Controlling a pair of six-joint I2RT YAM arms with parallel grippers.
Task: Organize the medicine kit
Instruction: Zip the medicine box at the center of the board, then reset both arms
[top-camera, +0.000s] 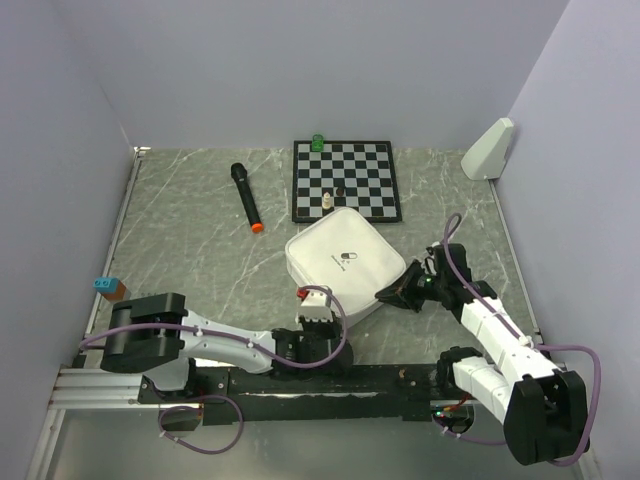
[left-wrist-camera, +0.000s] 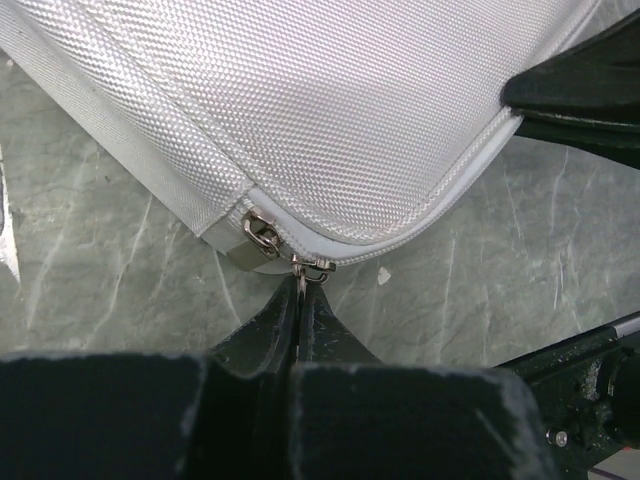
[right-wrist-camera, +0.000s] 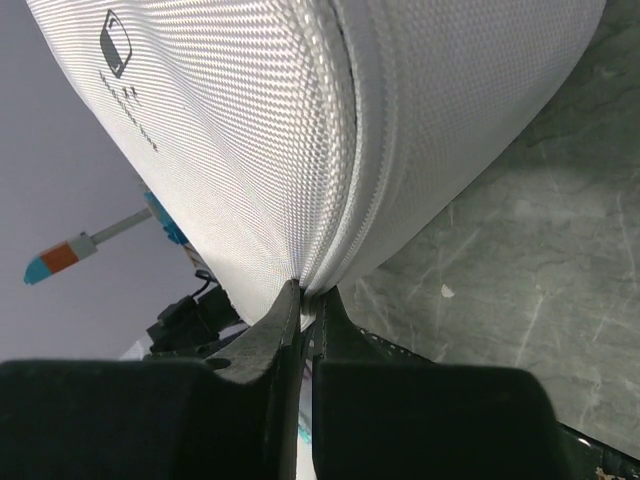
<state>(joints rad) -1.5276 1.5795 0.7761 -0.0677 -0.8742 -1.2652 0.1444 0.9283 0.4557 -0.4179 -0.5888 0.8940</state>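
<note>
- The left fingers are pressed together on the small metal zip pull at the 7 o'clock corner of the medicine kit. From the left wrist camera I see the tab nipped right at the tips.
- A second slider sits just beside the pull, at its 10 o'clock, so both sliders meet at this corner. I judge the zip is fully closed.
- The medicine kit lies flat on the desk near its middle, lid up and shut. The chessboard touches or nearly touches its 12 o'clock edge.
- The step in hand, as I judge it, is opening the case: one arm draws the zip while the other steadies the shell. No sorting can begin until the lid is free.
- The right fingers are closed too, pinching the seam of the kit at its 4 o'clock side, where lid and base meet.
- Next I want the left arm to draw the pull along the zip line and round the curve of the corner, not straight out, which would only drag the case across the desk.
- The right pinch must hold firm as the anchor meanwhile. It sits on the seam itself, so it may block the slider once the zip reaches that side.
</note>
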